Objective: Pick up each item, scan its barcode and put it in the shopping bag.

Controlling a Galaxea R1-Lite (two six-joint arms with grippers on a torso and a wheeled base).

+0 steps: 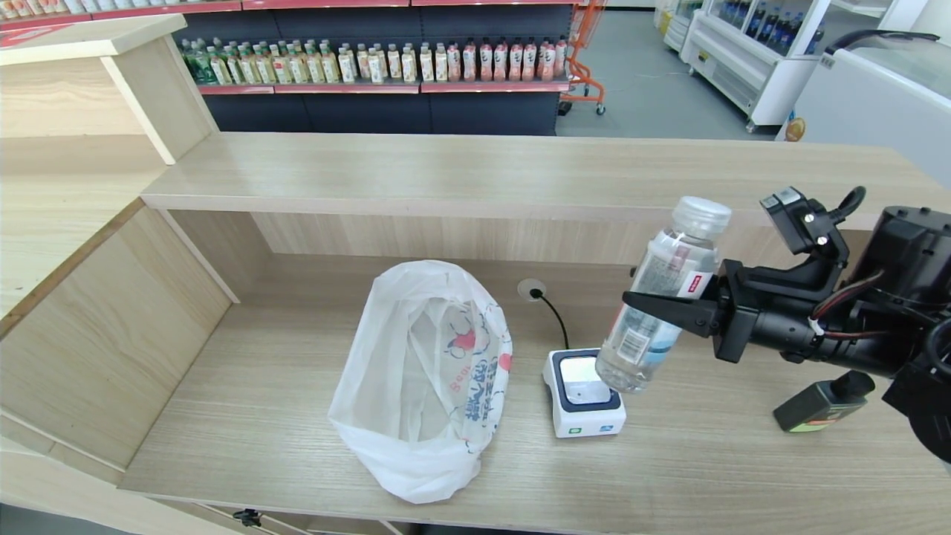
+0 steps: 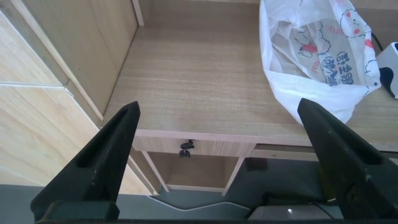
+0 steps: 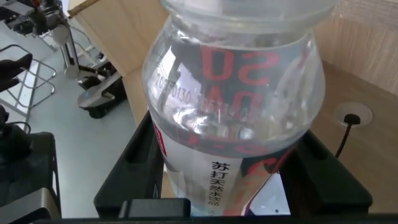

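The right gripper (image 1: 663, 306) was clamped around the middle of a clear water bottle (image 1: 663, 293), one black finger crossing the label and the other hidden behind it. In the right wrist view the same gripper (image 3: 231, 177) had a finger (image 3: 132, 169) pressed against each flank of the bottle (image 3: 233, 106).

Reading the head view as a clock face, the bottle was tilted, with its white cap toward 1 o'clock and its base toward 7 o'clock. The barcode patch on the label faced up toward the head camera. The base hung over the 2 o'clock corner of the white scanner (image 1: 582, 394); whether it touched the scanner could not be told.

A black cable (image 1: 556, 318) ran from the scanner toward 11 o'clock into a round grommet (image 1: 531, 289) in the wooden counter (image 1: 245, 386). The shopping bag (image 1: 423, 379), white with a cartoon print and its mouth gaping, lay just beside the scanner at its 9 o'clock. At the scanner's 3 o'clock, below the right arm, a small dark bottle (image 1: 819, 405) with a black cap rested on the counter.

The left gripper (image 2: 219, 107) had its jaws spread wide with nothing between them, hanging off the counter's (image 2: 193, 93) near edge, with the shopping bag (image 2: 317, 56) farther along it.
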